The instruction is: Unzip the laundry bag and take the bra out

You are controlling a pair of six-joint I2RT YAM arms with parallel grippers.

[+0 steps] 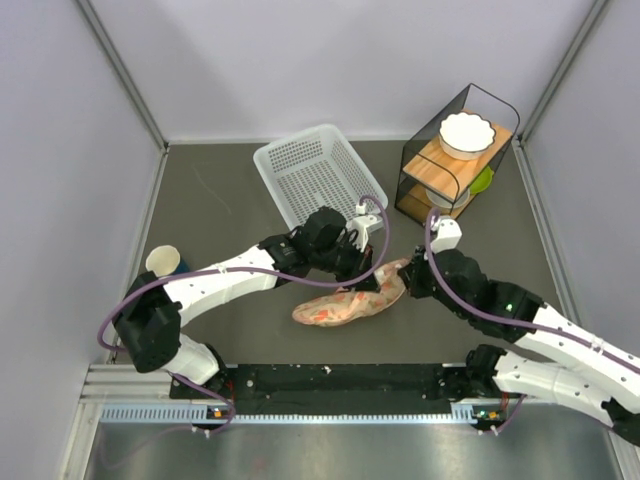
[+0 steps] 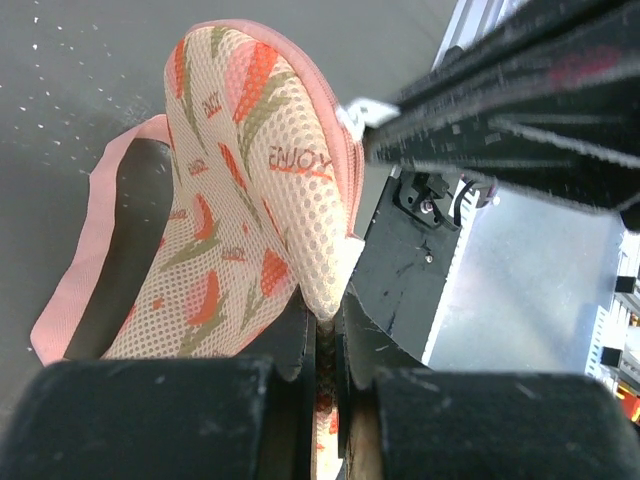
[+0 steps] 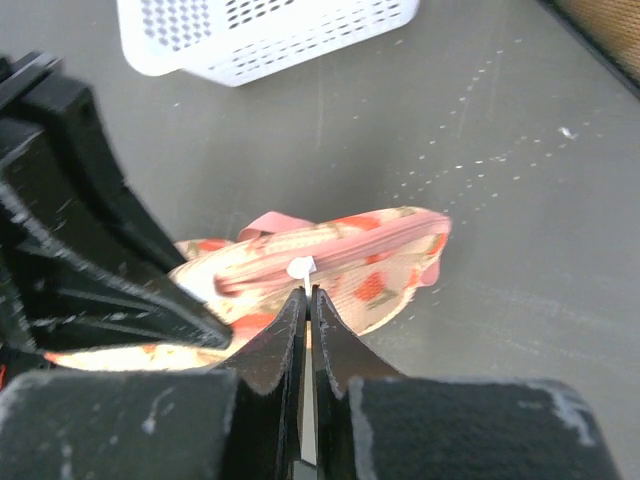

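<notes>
Mesh of beige-pink printed laundry bag looks floppy; left pincer clamps its edge, right pincer nips white zip tab.

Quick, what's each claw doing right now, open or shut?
Left claw: shut on the bag.
Right claw: shut on the zip pull.

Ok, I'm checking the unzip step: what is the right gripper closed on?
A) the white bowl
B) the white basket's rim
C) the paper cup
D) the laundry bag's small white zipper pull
D: the right gripper is shut on the white zipper pull of the laundry bag.
</notes>
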